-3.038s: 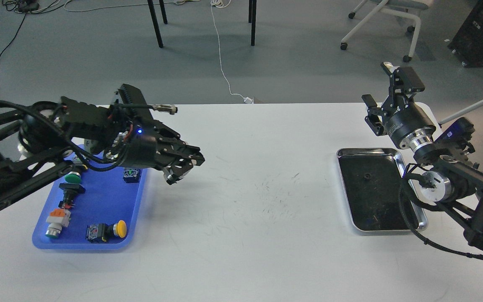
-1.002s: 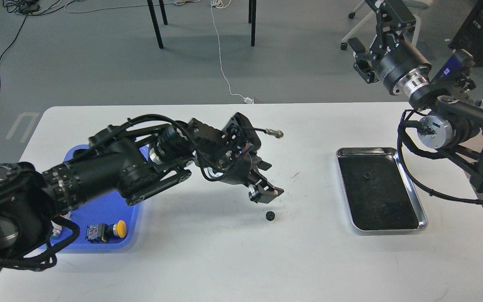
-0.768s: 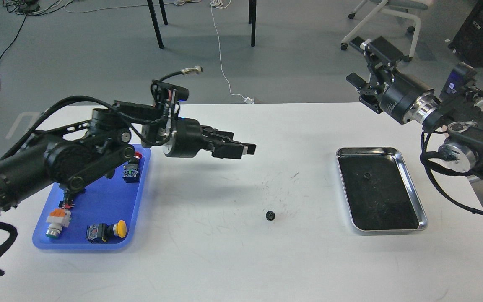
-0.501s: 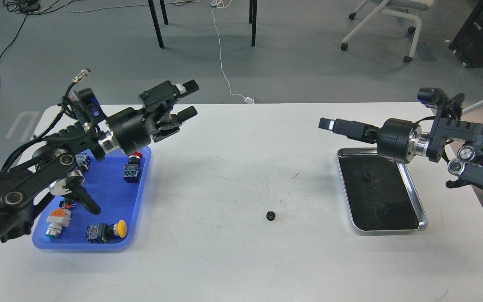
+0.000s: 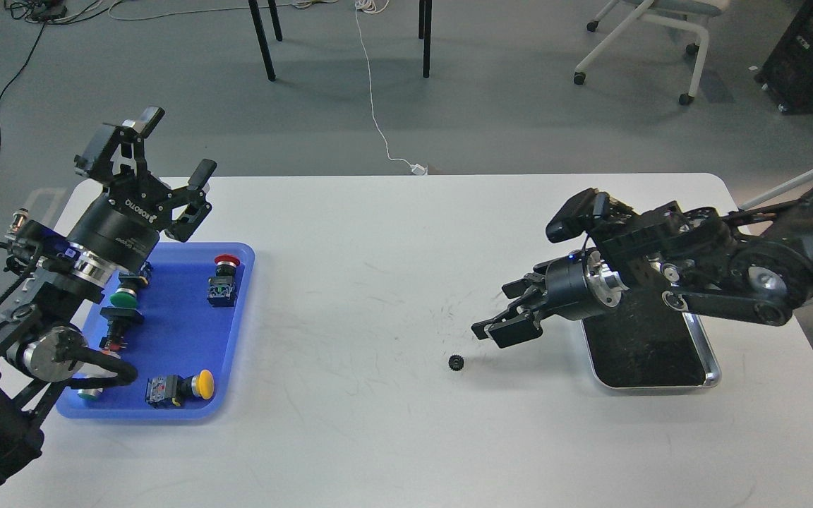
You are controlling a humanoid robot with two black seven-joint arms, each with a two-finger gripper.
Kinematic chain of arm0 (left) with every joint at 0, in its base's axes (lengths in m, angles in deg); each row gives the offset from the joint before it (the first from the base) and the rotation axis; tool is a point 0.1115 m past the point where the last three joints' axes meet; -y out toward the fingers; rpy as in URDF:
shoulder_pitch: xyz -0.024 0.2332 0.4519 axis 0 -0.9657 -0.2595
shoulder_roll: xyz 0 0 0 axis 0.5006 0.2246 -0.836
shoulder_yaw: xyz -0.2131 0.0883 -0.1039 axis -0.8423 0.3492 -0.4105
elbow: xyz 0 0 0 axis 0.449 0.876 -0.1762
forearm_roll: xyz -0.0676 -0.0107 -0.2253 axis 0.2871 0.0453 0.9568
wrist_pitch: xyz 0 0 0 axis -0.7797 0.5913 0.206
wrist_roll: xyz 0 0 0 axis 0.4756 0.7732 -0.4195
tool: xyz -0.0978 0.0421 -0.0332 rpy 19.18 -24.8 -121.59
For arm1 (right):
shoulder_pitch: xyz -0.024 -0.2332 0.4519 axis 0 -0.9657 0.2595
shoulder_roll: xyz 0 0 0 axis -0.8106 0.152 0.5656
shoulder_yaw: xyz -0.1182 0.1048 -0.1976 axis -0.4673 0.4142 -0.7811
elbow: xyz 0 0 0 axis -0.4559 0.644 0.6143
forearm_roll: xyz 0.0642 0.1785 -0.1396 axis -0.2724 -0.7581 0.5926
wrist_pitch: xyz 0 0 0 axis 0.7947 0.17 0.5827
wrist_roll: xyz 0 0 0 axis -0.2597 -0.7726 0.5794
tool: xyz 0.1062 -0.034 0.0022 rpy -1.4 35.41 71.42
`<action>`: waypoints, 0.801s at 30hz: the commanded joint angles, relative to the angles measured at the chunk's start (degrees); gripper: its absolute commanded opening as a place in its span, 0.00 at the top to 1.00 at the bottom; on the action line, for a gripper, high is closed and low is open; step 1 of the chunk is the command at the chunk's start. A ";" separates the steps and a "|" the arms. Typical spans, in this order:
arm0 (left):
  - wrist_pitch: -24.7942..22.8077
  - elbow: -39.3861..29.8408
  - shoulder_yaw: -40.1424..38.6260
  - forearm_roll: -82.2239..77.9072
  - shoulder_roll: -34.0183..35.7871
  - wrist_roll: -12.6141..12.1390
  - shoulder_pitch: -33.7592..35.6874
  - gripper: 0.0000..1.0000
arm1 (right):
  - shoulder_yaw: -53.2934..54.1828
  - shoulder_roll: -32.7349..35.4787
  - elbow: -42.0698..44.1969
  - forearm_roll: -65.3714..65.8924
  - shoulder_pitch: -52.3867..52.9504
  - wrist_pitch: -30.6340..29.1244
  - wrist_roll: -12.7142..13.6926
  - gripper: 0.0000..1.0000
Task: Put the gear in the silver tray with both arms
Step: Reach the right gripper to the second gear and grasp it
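Observation:
A small black gear (image 5: 455, 362) lies on the white table, left of the silver tray (image 5: 711, 367). My right gripper (image 5: 495, 310) is open, low over the table, just up and right of the gear and apart from it. The right arm covers the tray's far part; its dark floor shows nearer me. My left gripper (image 5: 179, 141) is open and empty, raised and pointing up above the far left corner of the blue tray (image 5: 173, 339).
The blue plastic tray holds several push-button switches, among them a green one (image 5: 123, 299), a red one (image 5: 225, 264) and a yellow one (image 5: 202, 384). Chair legs and cables stand on the floor beyond the table's far edge.
My right gripper has swung down and left from over the silver tray to beside the gear. My left gripper has pulled back left and turned upward. The gear has been put on the table.

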 commanded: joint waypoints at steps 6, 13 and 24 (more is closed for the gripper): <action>0.01 -1.15 -0.11 0.09 0.13 0.00 -0.25 0.01 | -6.43 -8.70 2.88 0.01 -0.32 3.27 0.02 0.08; -0.08 -1.24 -0.02 0.09 0.04 0.00 -0.34 0.01 | -8.63 -9.23 2.79 -0.07 -0.94 6.79 0.02 0.28; -0.08 -1.24 -0.02 0.09 0.04 0.00 -0.78 0.01 | -9.33 -11.87 4.11 0.10 -0.94 7.15 0.02 0.45</action>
